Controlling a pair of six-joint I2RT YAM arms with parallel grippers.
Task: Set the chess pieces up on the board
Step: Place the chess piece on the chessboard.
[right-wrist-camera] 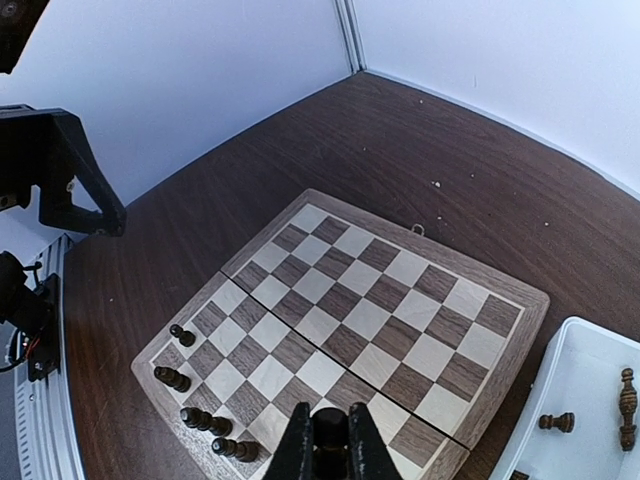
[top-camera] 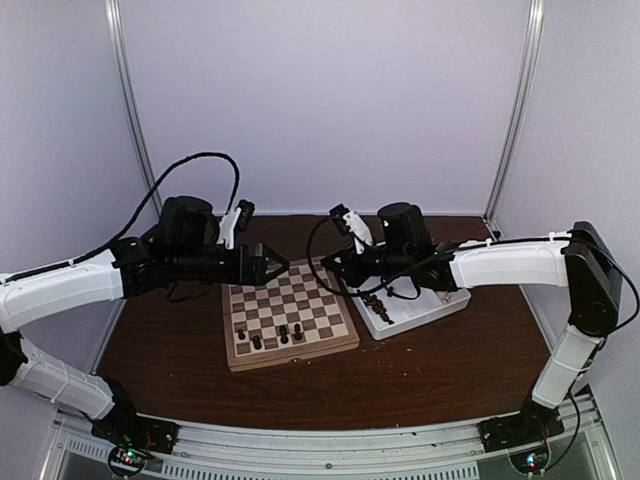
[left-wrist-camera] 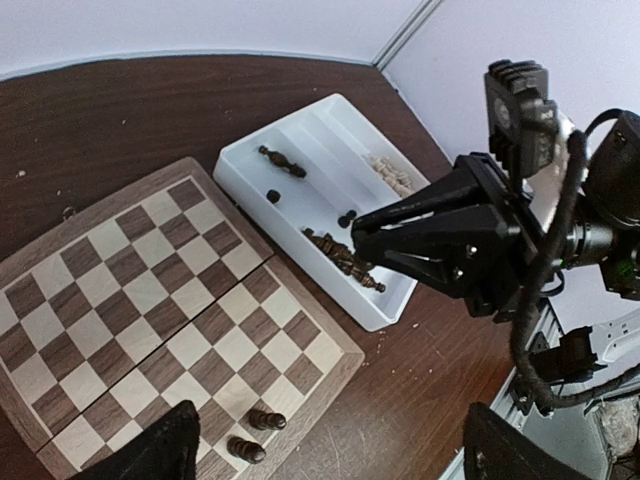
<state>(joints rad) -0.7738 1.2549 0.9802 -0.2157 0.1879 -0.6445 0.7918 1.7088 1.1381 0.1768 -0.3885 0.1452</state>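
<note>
Over on the left, we see the left gripper (top-camera: 272, 264) hanging above the far left part of the board (top-camera: 300, 300). Its fingers (left-wrist-camera: 160, 450) are spread wide at the bottom corners of the left wrist view.

Below it, the board lies flat on the dark table (top-camera: 430, 370), its tan border all around the checkered squares. A handful of dark chess pieces (top-camera: 283, 335) sit on the two rows nearest the arms, gathered toward the near left corner. The right wrist view shows them in a loose line along that edge. Each one stands upright.

Moving right, the right gripper (left-wrist-camera: 358, 236) hovers near the board's right edge and the tray (left-wrist-camera: 330, 110). Its two fingers are pressed together at the tips. Whether a piece is caught between them we cannot tell.

Furthest right, the white tray lies just beside the board. More dark pieces lie inside it: a row along the compartment nearest the board, a longer turned one by itself, and a couple of small ones apart from the rest. A few pale pieces (left-wrist-camera: 392, 175) lie in the compartment farthest from the board.
</note>
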